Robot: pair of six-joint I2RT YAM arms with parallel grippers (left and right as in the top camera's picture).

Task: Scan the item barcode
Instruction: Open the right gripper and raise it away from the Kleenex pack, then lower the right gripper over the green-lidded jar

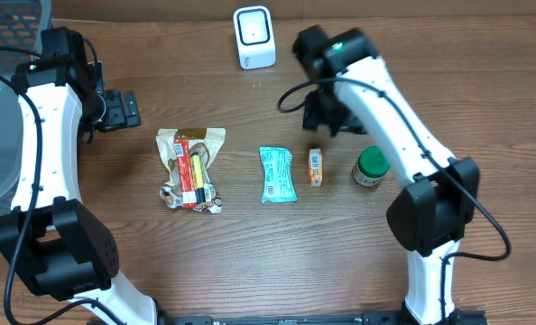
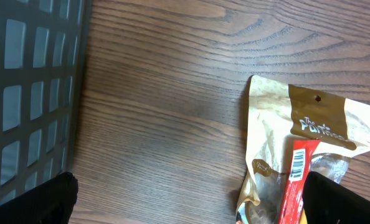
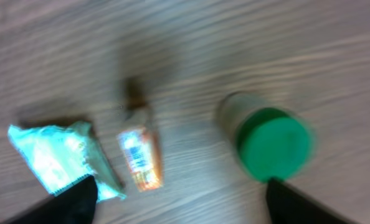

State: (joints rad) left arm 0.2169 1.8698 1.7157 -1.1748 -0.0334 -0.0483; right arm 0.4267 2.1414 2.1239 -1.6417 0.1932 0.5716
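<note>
Soft, even light, faint shadows. Right wrist view motion-blurred, green-lidded jar [image 3: 273, 144] at 3 o'clock smeared; others sharp except the moving right arm in the overhead view.

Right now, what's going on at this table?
Two robot arms face a row of grocery items meant for the white scanner at the back. Neither holds anything: the right tool hangs open near the small orange packet and green-lidded jar, with a teal packet beside them. The left tool is open too, near the tan snack pouch.
</note>
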